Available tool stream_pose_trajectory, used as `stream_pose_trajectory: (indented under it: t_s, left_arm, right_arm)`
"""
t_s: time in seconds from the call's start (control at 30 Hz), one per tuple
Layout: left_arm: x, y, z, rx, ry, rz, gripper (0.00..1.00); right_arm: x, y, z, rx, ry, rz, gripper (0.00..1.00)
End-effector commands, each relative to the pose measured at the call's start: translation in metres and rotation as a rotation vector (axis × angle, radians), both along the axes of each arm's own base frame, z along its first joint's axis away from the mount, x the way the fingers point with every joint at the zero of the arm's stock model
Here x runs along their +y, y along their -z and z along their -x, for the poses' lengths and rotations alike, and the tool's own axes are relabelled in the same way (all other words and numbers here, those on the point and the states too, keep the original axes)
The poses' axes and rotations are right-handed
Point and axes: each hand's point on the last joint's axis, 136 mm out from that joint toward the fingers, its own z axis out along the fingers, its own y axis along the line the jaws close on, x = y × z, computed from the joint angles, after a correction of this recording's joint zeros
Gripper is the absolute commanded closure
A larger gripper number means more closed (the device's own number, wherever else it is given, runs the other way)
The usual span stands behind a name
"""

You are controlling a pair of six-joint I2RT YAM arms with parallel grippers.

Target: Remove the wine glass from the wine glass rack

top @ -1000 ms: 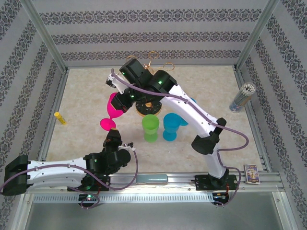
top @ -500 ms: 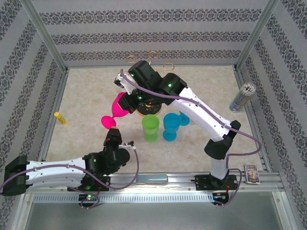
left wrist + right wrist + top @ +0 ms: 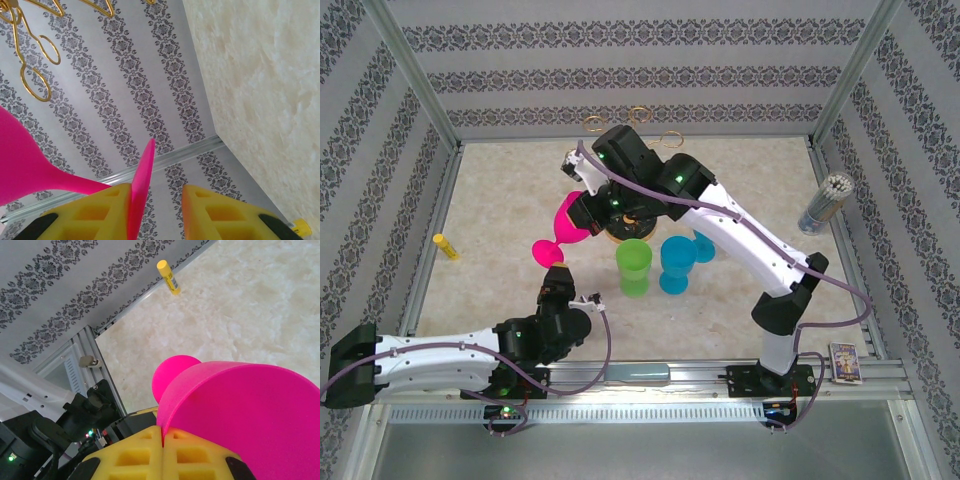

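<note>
The pink wine glass [image 3: 566, 220] hangs tilted in the air left of the gold wine glass rack [image 3: 638, 116], clear of its rings. My right gripper [image 3: 584, 204] is shut on the rim of its bowl [image 3: 250, 410], pads [image 3: 185, 450] pressed together over the edge. My left gripper [image 3: 556, 287] sits just below the glass's foot [image 3: 546, 253]. In the left wrist view the foot's thin edge [image 3: 142, 190] stands between my left gripper's [image 3: 157, 212] open jaws, against the left finger, with a gap to the right one. Gold rack loops [image 3: 35, 75] show at upper left.
A green cup [image 3: 634, 266] and a blue cup [image 3: 675, 263] stand in front of the rack's base [image 3: 620, 232], with another blue glass [image 3: 705, 245] behind. A yellow glue stick [image 3: 445, 246] lies at the left wall, a tin of sticks [image 3: 825, 202] at the right, a small box [image 3: 845, 362] near right.
My right arm has swung a little to the right and the pink glass has shifted with it. My left jaws have opened slightly around the foot.
</note>
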Motion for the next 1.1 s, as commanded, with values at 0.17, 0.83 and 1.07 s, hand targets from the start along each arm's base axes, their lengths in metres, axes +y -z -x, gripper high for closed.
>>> stream_pose_trajectory:
  t_s: [0.17, 0.83, 1.07]
  left_arm:
    - [0.0, 0.009, 0.002, 0.02, 0.006, -0.069, 0.67]
    - [0.004, -0.007, 0.003, 0.033, -0.015, 0.126, 0.41]
    - [0.005, -0.016, 0.003, 0.041, -0.025, 0.238, 0.41]
  right_arm:
    - [0.02, -0.044, -0.014, -0.069, -0.009, -0.152, 1.0]
    - [-0.018, -0.076, -0.017, -0.205, 0.077, -0.122, 1.0]
    - [-0.055, -0.098, -0.001, -0.248, 0.121, -0.132, 1.0]
